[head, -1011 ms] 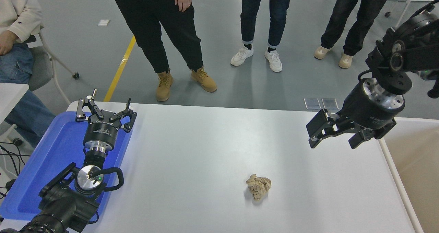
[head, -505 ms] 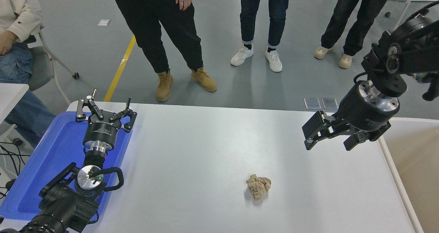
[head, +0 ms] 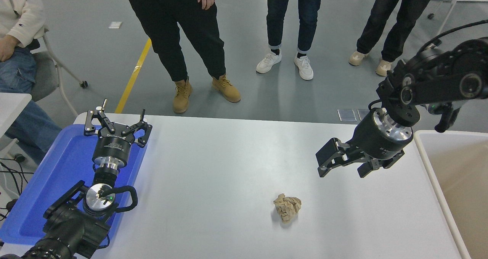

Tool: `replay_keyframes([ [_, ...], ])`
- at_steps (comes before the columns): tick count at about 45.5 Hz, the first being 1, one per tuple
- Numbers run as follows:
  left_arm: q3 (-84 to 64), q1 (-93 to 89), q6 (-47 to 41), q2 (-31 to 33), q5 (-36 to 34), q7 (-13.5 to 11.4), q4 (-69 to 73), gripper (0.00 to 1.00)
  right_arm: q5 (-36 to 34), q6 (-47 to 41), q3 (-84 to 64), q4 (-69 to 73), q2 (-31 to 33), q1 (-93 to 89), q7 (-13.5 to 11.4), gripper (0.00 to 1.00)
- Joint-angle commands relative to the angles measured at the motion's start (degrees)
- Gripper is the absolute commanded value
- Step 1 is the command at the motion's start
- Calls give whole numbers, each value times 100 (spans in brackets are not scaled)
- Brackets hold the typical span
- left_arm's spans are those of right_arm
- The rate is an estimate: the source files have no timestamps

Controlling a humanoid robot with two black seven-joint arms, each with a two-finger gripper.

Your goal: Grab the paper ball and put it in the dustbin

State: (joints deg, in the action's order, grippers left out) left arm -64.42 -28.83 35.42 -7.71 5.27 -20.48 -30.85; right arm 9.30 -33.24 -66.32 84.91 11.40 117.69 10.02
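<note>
The paper ball [head: 287, 208] is a crumpled tan wad lying on the white table [head: 213, 167], right of the middle and near the front. My right gripper [head: 335, 166] hangs above the table, up and to the right of the ball and apart from it; its fingers are open and empty. The dustbin [head: 427, 152] stands at the table's right end, with a pale cream rim and a beige inside. My left gripper [head: 116, 124] is parked open over the blue tray at the lower left.
A flat blue tray [head: 65, 163] lies at the table's left end under the left arm. Three people stand beyond the far edge, and one sits at the upper left. A small white table corner [head: 11, 102] shows at the left edge.
My right gripper has moved left and down, away from the dustbin and closer to the paper ball. The ball and the left arm have not moved.
</note>
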Motion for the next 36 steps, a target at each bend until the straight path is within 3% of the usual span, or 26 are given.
replay_keyframes([
  [1,0,0,0,-2,0,0,0,100,11,380,356,-458,-279,-782,0,100],
  [36,0,0,9,-2,0,0,0,100,476,1715,760,-2119,-1114,-3094,0,100],
])
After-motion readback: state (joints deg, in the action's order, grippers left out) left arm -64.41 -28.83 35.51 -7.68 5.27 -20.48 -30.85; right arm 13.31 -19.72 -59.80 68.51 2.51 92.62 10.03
